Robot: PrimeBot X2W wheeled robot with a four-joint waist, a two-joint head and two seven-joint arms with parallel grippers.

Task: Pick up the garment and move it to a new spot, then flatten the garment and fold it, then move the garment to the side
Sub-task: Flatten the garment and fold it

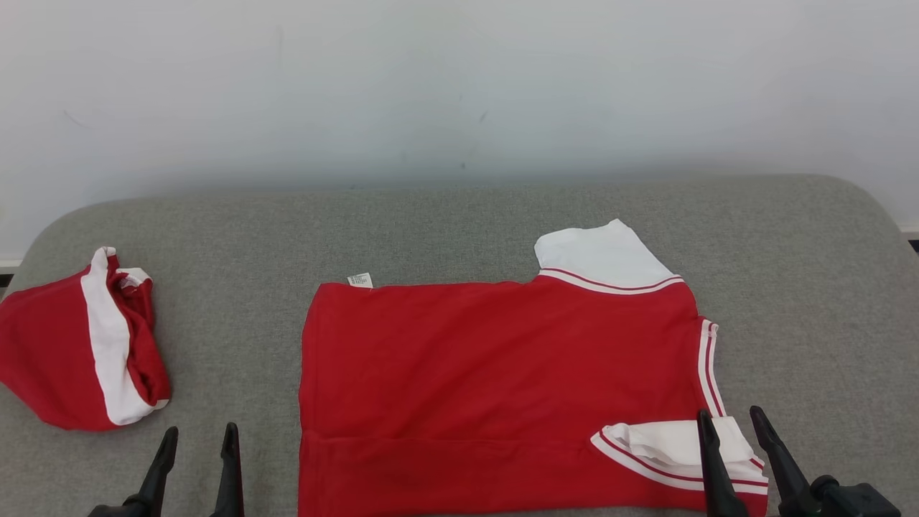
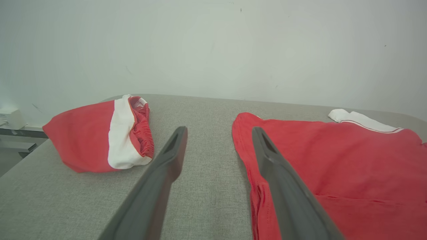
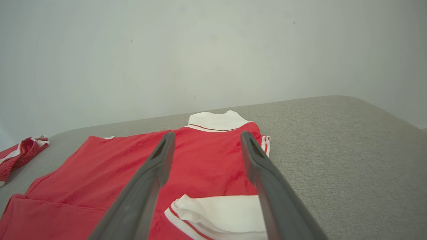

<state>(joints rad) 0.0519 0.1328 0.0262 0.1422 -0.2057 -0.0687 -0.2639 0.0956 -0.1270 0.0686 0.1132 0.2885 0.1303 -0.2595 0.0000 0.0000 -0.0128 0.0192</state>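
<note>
- The red shirt [image 1: 495,373] is lying flat on the grey padded table [image 1: 431,215], taking up the centre and lower right of the head view, with its bottom edge running off the frame.
- One white sleeve [image 1: 599,255] is sticking out along the shirt's upper right edge. The other white sleeve [image 1: 675,445] is lying folded in on the red cloth at the lower right.
- A small white label [image 1: 360,280] is showing at the shirt's upper left corner.
- The left gripper [image 1: 201,431] is standing at the lower left with its fingers spread wide and nothing between them. In the left wrist view [image 2: 219,130] it is hanging over bare table just beside the shirt's [image 2: 350,156] edge.
- The right gripper [image 1: 729,413] is standing at the lower right, fingers also wide apart and gripping nothing. In the right wrist view [image 3: 207,133] they are straddling the folded sleeve [image 3: 220,213]; whether they are touching the cloth I cannot tell.
- A red-and-white bundle [image 1: 79,345] of cloth is sitting at the far left of the table, well apart from the shirt.
- A pale wall [image 1: 459,86] is filling the top of the frame.
</note>
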